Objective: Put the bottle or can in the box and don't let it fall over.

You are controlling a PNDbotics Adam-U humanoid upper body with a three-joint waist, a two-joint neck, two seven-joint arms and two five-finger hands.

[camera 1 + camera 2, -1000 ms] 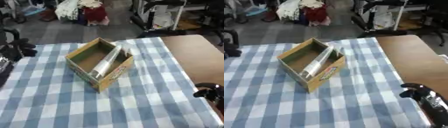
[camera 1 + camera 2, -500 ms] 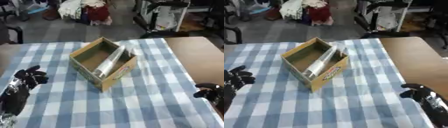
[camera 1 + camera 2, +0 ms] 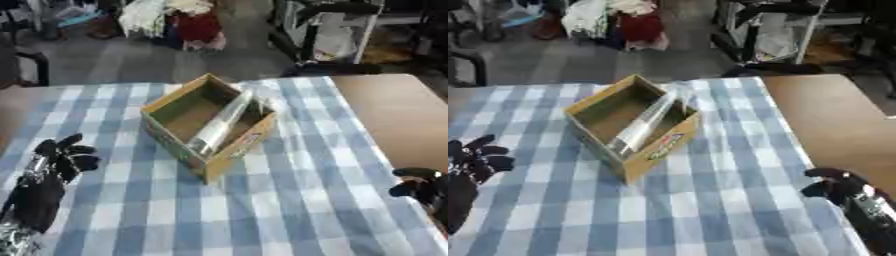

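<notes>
Both hands [image 3: 54, 159] [image 3: 837, 184] clearest in opposite views

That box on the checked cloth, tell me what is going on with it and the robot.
The cardboard box sits open on the blue checked tablecloth. A clear plastic bottle is in it, lying tilted along one side wall rather than standing, its top poking past the rim. Neither hand touches it. The left hand is at the lower left with its fingers spread, holding nothing, and the right hand is at the lower right edge, fingers curled and also holding nothing.
</notes>
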